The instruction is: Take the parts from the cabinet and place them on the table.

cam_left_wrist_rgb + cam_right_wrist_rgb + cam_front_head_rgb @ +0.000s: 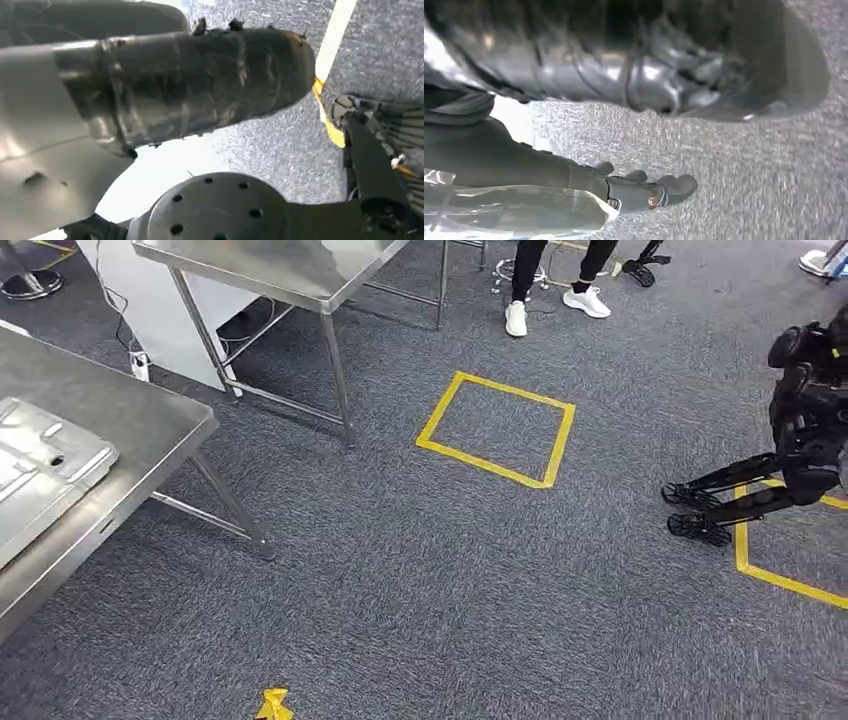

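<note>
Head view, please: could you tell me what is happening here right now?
The robot looks down at grey carpet between steel tables. A pressed metal part lies on the left table. A person stands beyond a yellow taped square. Whether the left hand or right hand holds anything is unclear.

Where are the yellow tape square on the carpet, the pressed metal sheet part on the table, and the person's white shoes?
yellow tape square [437, 418]: head view, left strip.
pressed metal sheet part [40, 465]: head view, flat top.
white shoes [516, 319]: head view, left shoe.
</note>
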Robot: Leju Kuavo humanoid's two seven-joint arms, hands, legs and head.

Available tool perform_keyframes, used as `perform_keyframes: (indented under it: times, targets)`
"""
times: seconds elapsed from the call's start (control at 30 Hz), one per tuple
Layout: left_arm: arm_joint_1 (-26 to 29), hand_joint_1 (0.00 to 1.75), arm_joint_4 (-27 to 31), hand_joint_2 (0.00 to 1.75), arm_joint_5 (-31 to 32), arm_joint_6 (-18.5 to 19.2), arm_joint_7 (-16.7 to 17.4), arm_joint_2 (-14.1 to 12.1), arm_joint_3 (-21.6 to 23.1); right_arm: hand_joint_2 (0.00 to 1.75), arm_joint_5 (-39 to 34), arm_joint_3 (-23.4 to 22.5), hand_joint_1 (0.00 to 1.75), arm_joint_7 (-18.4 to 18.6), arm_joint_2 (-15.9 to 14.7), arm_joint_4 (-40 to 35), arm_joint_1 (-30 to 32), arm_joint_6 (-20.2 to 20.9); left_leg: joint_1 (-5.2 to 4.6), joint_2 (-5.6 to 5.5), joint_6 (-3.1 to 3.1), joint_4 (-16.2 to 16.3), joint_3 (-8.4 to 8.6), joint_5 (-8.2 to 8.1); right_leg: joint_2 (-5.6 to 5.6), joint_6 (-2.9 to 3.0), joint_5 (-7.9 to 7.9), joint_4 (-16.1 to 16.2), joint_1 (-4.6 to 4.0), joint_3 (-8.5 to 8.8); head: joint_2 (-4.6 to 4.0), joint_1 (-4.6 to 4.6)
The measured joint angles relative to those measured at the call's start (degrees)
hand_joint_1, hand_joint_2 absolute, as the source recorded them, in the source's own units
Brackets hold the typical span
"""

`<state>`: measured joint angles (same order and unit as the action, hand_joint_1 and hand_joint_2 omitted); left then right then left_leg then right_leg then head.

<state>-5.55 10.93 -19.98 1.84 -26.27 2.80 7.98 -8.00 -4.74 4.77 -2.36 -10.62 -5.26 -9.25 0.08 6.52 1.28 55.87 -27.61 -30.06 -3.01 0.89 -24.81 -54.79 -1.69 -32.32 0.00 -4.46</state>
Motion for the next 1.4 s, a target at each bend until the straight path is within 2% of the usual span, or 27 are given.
perform_keyframes:
  times: [0.03,0.07,0.1,0.17,0.2,0.23,0.27,0.33,0.37,0.4,0.53,0.6,0.67,0.73,0.77,0.83,0.87,0.9,1.03,1.07,1.13,1.2,1.23,1.27,1.33,1.37,1.4]
  targets:
    - [0.0,0.00,0.1,0.00,0.0,0.0,-0.2,0.0,0.0,0.00,0.0,0.0,0.00,0.0,0.0,0.0,0.1,0.0,0.11,-0.80,-0.38,0.1,0.41,-0.40,0.75,0.20,0.93,1.4,0.80,1.09,0.00,-0.15]
    - [-0.1,0.00,0.1,0.00,0.0,0.0,-0.2,0.0,0.0,0.00,0.0,0.0,0.00,0.0,0.2,0.0,0.3,0.0,0.13,-4.22,-0.63,1.8,-0.09,-1.45,1.19,0.25,1.07,2.2,0.81,1.72,0.00,-0.20]
    - [-0.1,0.00,0.1,0.00,0.0,0.0,0.0,-0.1,0.0,0.00,0.0,0.0,0.00,0.0,0.2,0.0,0.2,0.0,0.13,-5.73,-0.77,5.4,-1.83,-3.51,1.78,0.41,1.25,2.3,0.93,1.89,0.00,-0.28]
    - [0.1,0.00,0.1,0.00,0.0,0.0,0.1,-0.5,0.0,0.00,0.0,0.0,0.00,0.0,0.4,0.0,-0.2,0.0,0.20,-6.42,-1.12,14.8,-6.88,-7.45,3.26,0.52,1.15,2.3,1.12,1.88,0.00,-0.39]
    - [0.2,0.00,0.1,0.00,0.0,0.0,0.1,-0.7,0.0,0.00,0.0,0.0,0.00,0.0,0.4,0.0,-0.2,0.0,0.25,-6.43,-1.26,17.9,-8.85,-8.07,4.10,0.50,1.12,2.2,1.17,1.89,0.00,-0.39]
    - [0.2,0.00,0.1,0.00,0.0,0.0,0.1,-0.8,0.0,0.00,0.0,0.0,0.00,0.0,0.5,0.0,-0.1,0.0,0.31,-6.46,-1.47,18.1,-9.56,-6.97,4.99,0.36,1.02,2.1,1.30,1.94,0.00,-0.39]
    - [0.3,0.00,0.0,0.00,0.0,0.0,0.0,-0.9,0.0,0.00,0.0,0.0,0.00,0.0,0.5,0.0,0.0,0.0,0.44,-6.55,-1.67,15.3,-8.75,-4.26,5.89,0.14,0.87,1.8,1.49,1.97,0.00,-0.42]
    - [0.3,0.00,0.0,0.00,0.0,0.0,0.0,-1.0,0.0,0.00,0.0,0.0,0.00,0.0,0.7,0.0,0.1,0.0,0.88,-7.83,-2.09,4.9,-4.49,1.86,7.49,-0.47,0.38,1.1,1.93,1.98,0.00,-0.42]
    - [0.3,0.00,0.0,0.00,0.0,0.0,0.0,-1.0,0.0,0.00,0.0,0.0,0.00,0.0,0.7,0.0,0.1,0.0,1.28,-9.77,-2.29,1.4,-3.03,3.07,8.08,-0.84,0.11,0.6,2.01,1.69,0.00,-0.42]
    - [0.2,0.00,0.0,0.00,0.0,0.0,0.2,-1.0,0.0,0.00,0.0,0.0,0.00,0.0,0.6,0.0,-0.1,0.0,1.05,-10.17,-2.00,0.9,-2.94,2.42,8.83,-1.30,-0.26,-0.1,1.87,1.38,0.00,-0.50]
    - [-0.1,0.00,0.0,0.00,0.0,0.0,0.2,-1.0,0.0,0.00,-0.2,0.0,0.00,0.0,0.5,0.0,0.4,0.0,1.09,-7.93,-0.06,0.6,-2.87,2.93,9.99,-2.58,-0.10,0.4,2.19,1.18,0.00,-0.40]
    - [-0.2,0.00,0.0,0.00,0.0,0.0,0.2,-0.7,0.0,0.00,-0.2,0.0,0.00,0.1,0.5,0.0,0.5,0.0,0.92,-7.05,0.68,0.5,-2.83,3.07,4.31,-2.89,-2.80,-3.9,1.96,-0.67,0.00,0.00]
    - [0.0,0.00,0.0,0.00,0.0,-0.1,0.3,-0.3,0.0,0.00,-0.2,0.0,0.00,0.1,0.5,0.0,0.2,0.0,0.71,-5.82,0.96,0.5,-2.91,2.95,3.24,-3.25,-7.53,-13.8,2.25,-5.65,0.00,0.02]
    - [0.1,0.00,0.0,0.00,0.0,-0.1,0.3,-0.1,0.0,0.00,-0.2,0.0,0.00,0.1,0.6,0.0,0.3,0.0,0.47,-4.58,1.14,0.5,-2.92,2.81,3.14,-3.26,-9.28,-20.4,2.34,-9.06,0.00,0.00]
    - [0.1,0.00,0.0,0.00,0.0,-0.1,0.4,-0.1,0.0,0.00,-0.2,0.0,0.00,0.1,0.6,0.0,0.5,0.0,0.38,-4.11,1.15,0.5,-2.82,2.71,3.14,-3.06,-7.91,-19.2,2.33,-8.58,0.00,0.00]
    - [0.0,0.00,0.0,0.00,0.0,0.0,0.5,-0.1,0.0,0.00,-0.2,0.0,0.00,0.2,0.6,0.1,0.5,0.0,0.23,-3.04,1.05,0.5,-2.42,2.46,2.53,-2.26,-3.12,-10.0,2.04,-3.98,0.00,-0.02]
    - [0.0,0.00,0.0,0.00,0.0,0.0,0.5,-0.1,0.0,0.00,-0.2,0.0,0.00,0.2,0.6,0.1,0.4,0.0,0.21,-2.51,0.94,0.5,-2.14,2.31,0.49,-1.58,-1.04,-4.5,1.54,-0.99,0.00,0.00]
    - [0.0,0.00,0.0,0.00,0.0,0.0,0.5,-0.1,0.0,0.00,-0.2,0.0,0.00,0.2,0.5,0.0,0.2,0.0,0.07,-2.04,0.67,0.5,-1.90,2.06,-3.27,-0.77,-0.40,-0.6,0.71,1.18,0.00,0.00]
    - [-0.1,0.00,0.0,0.00,0.0,0.0,0.6,-0.1,0.0,0.00,-0.2,0.0,0.00,0.2,0.2,0.0,-0.3,0.0,0.20,0.65,-0.55,0.0,-1.05,1.46,-0.16,-0.23,-0.34,0.5,0.35,1.09,0.00,-0.07]
    - [-0.2,0.00,0.1,0.00,0.0,0.0,0.3,-0.1,0.0,0.00,-0.2,0.0,0.00,0.2,0.3,0.1,-0.2,0.0,0.23,0.40,-1.08,0.0,-0.59,1.02,0.44,-0.02,0.50,1.7,0.96,2.05,0.00,-0.09]
    - [-0.3,0.00,0.1,0.00,0.0,0.0,0.4,-0.2,0.0,0.00,-0.3,0.0,0.00,0.1,0.5,0.1,0.0,0.0,0.33,-4.64,-1.53,5.4,-2.69,-2.17,1.56,0.18,0.75,2.3,1.20,2.57,0.00,-0.26]
    - [0.0,0.00,0.1,0.00,0.0,0.0,0.5,-0.7,0.0,0.00,-0.3,0.0,0.00,0.1,0.6,0.1,-0.3,0.0,0.45,-6.08,-1.75,15.2,-7.57,-6.46,3.18,0.39,0.63,2.2,1.30,2.57,0.00,-0.50]
    - [0.1,0.00,0.1,0.00,0.0,0.0,0.5,-0.9,0.0,0.00,-0.3,0.0,0.00,0.1,0.7,0.1,-0.2,0.2,0.48,-6.26,-1.88,17.9,-9.22,-6.86,4.10,0.39,0.58,2.1,1.30,2.61,0.00,-0.46]
    - [0.3,0.00,0.1,0.00,0.0,0.0,0.5,-1.0,0.0,0.00,-0.3,0.0,0.00,0.1,0.7,0.1,-0.2,0.3,0.48,-6.34,-1.93,17.7,-9.52,-5.87,4.98,0.34,0.50,2.0,1.34,2.66,0.00,-0.50]
    - [0.4,0.00,0.1,0.00,0.0,0.0,0.4,-1.3,0.0,0.00,-0.3,0.0,0.00,0.1,0.8,0.1,0.0,0.5,0.60,-6.74,-1.97,9.8,-6.46,-0.37,6.75,-0.06,0.17,1.5,1.62,2.71,0.00,-0.50]
    - [0.3,0.00,0.1,0.00,0.0,0.0,0.4,-1.3,0.0,0.00,-0.3,0.0,0.00,0.1,0.9,0.1,0.0,0.5,0.82,-7.98,-2.13,4.1,-3.99,2.55,7.55,-0.34,-0.08,1.1,1.78,2.73,0.00,-0.50]
    - [0.3,0.00,0.0,0.00,0.0,0.0,0.4,-1.3,0.0,0.00,-0.3,0.0,0.00,0.1,0.9,0.1,0.0,0.5,1.20,-10.86,-2.23,0.8,-2.41,2.97,8.22,-0.73,-0.34,0.7,1.81,2.46,0.00,-0.50]
